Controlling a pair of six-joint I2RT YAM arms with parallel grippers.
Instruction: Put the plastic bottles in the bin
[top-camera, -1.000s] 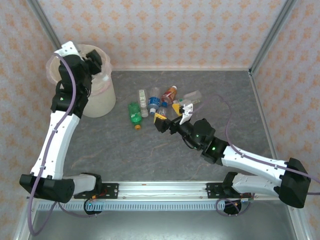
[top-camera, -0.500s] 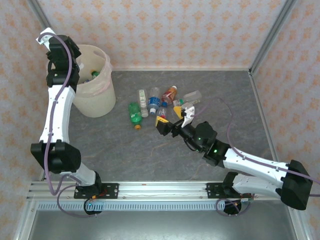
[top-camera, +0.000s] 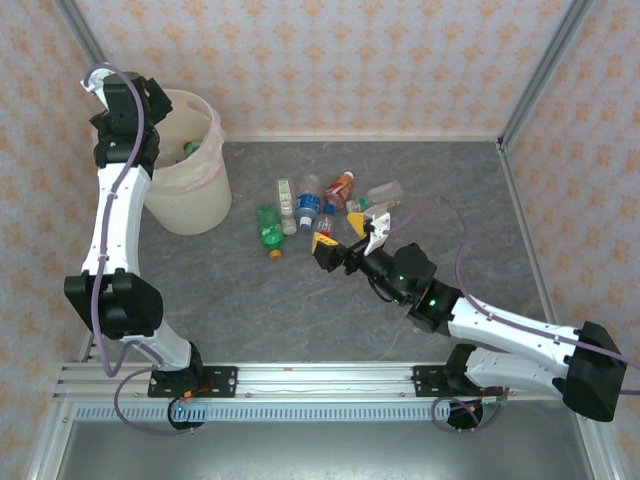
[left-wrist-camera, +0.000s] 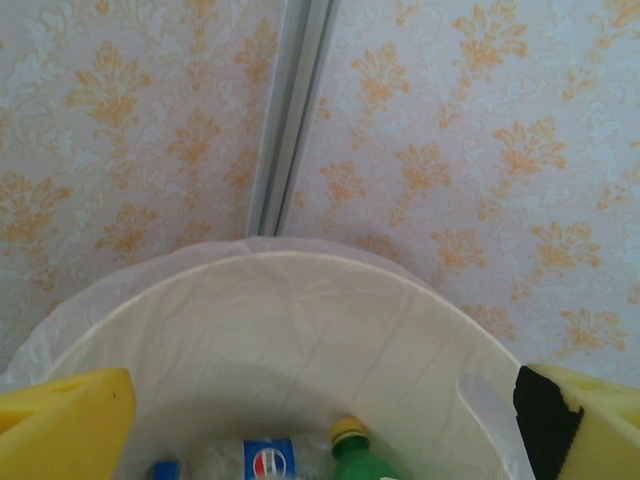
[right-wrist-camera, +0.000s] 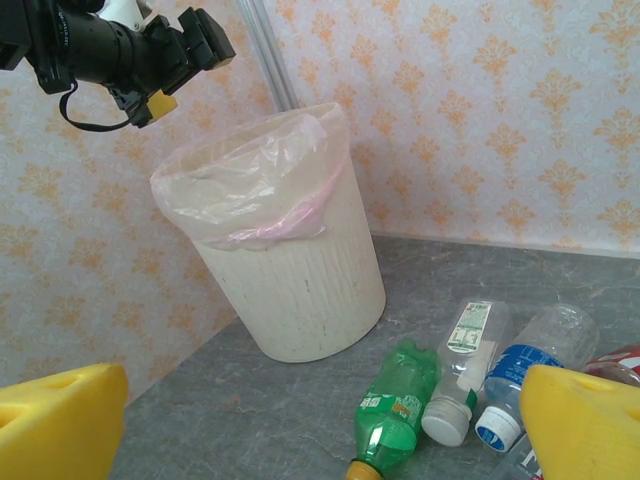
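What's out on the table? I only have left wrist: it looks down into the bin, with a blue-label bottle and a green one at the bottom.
Observer: At least six plastic bottles lie in a cluster on the table, to the right of the bin. Among them are a green bottle and an orange bottle.
Operator: Is the right arm on any of them?
Observer: No. The right gripper is at the cluster's near edge, jaws open, with nothing between them.
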